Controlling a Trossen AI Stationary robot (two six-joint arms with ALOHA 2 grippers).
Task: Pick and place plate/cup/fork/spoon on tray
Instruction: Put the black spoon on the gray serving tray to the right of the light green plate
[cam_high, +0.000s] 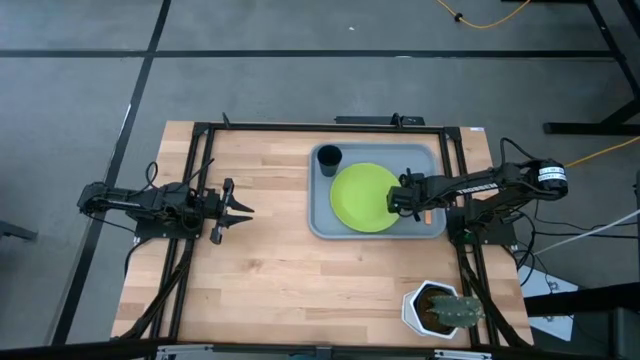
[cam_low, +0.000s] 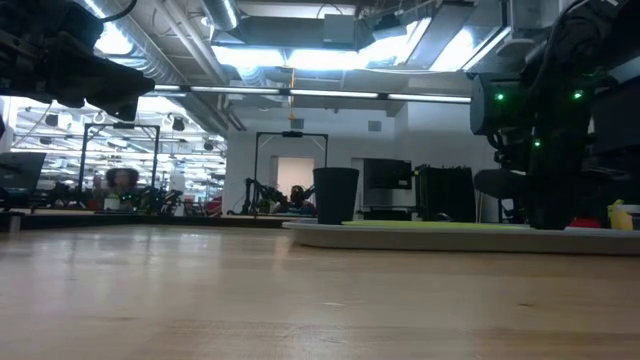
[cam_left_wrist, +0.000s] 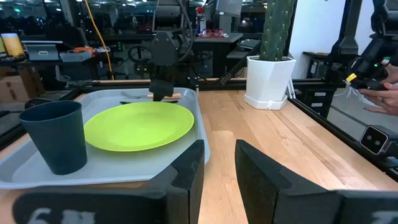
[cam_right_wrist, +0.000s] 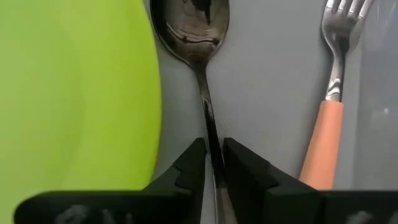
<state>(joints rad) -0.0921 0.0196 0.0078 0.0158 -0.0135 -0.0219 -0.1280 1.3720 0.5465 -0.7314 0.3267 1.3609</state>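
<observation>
right gripper (cam_right_wrist: 212, 163) straddling spoon (cam_right_wrist: 198, 56) handle | plate (cam_right_wrist: 68, 93) one side, fork (cam_right_wrist: 329, 106) other | left gripper (cam_high: 238, 211) parted, idle

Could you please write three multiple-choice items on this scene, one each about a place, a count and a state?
1. Where does the spoon lie?
A. On the tray, between the plate and the fork
B. On the bare table beside the cactus pot
C. Inside the cup

2. How many tableware items are on the tray?
A. Two
B. Three
C. Four

3. What is the right end effector doing?
A. Hanging high above the table
B. Standing with its fingers on either side of the spoon's handle
C. Holding the cup

Answers:
1 A, the right wrist view shows the spoon on grey tray between green plate and orange-handled fork.
2 C, plate, cup, spoon and fork all sit on it.
3 B, the handle runs between its two fingers; the left end effector waits apart over bare wood.
</observation>
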